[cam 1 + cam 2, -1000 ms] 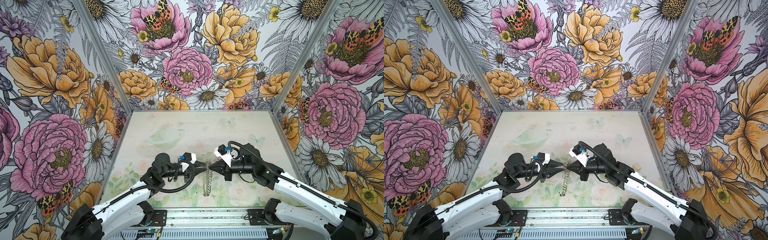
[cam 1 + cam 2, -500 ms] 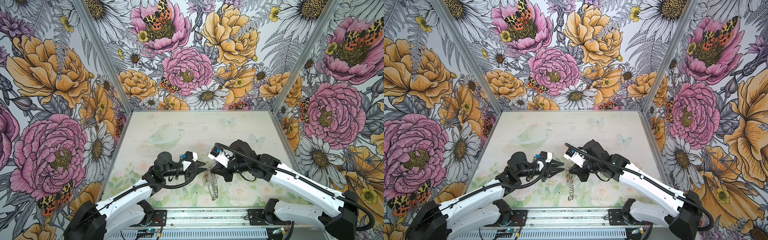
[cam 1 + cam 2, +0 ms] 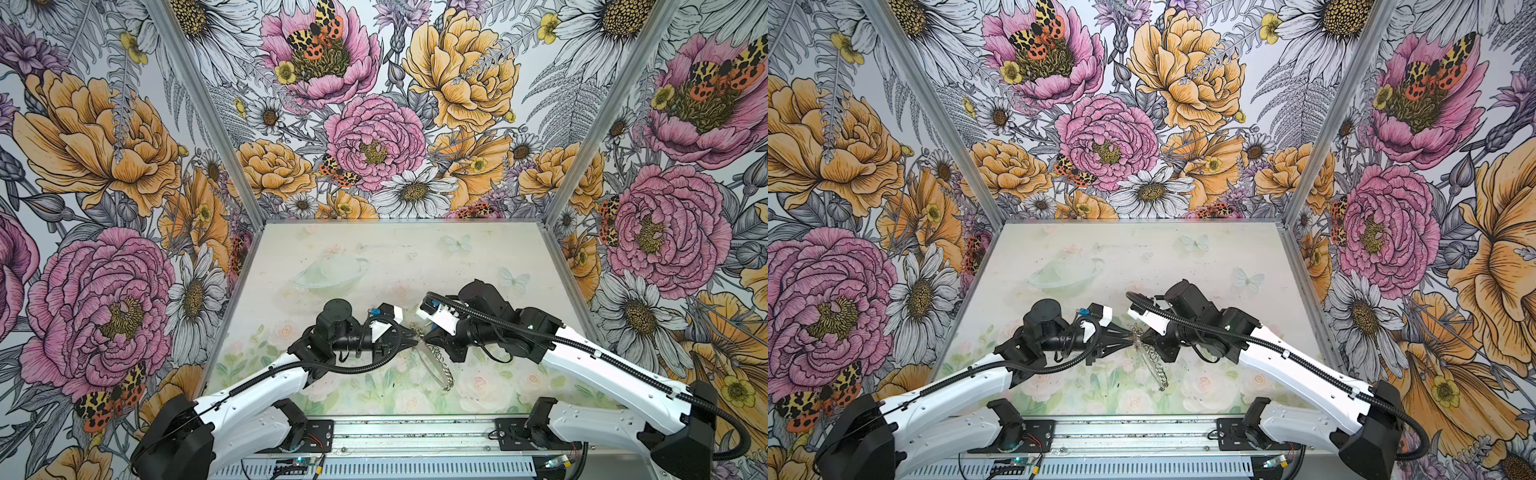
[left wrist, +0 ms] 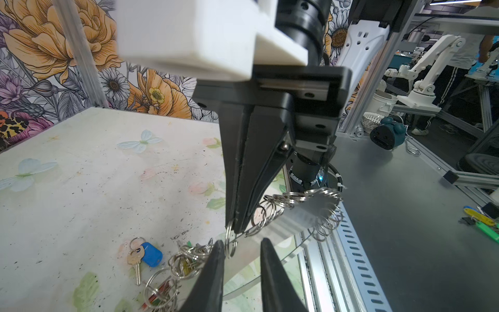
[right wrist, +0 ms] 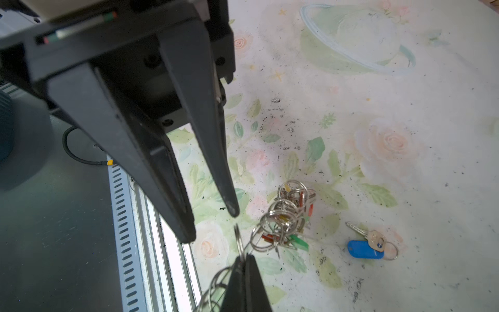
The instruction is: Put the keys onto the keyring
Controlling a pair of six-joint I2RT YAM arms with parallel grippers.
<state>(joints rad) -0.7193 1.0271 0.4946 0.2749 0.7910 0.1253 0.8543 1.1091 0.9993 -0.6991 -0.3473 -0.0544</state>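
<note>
**Back at the keyring [image 3: 437,362]: left gripper [image 3: 412,341]**

Pale floral table [image 3: 374,257], flowered walls [image 3: 104,166]. Its jaws stand slightly apart, empty; the right gripper [image 5: 244,258] pinches the keyring, which hangs toward 5 o'clock. From it hang the keys [image 5: 286,218].

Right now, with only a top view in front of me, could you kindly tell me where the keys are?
Observer: The keys hang bunched from the keyring, out of your sight.
Operator: All in one bunch?
Observer: No, a blue tag with a metal key lies apart from it.
Operator: Has the left gripper gripped a loop of the keyring?
Observer: No, its jaws stand apart, empty; a loop hangs close to one fingertip.
</note>
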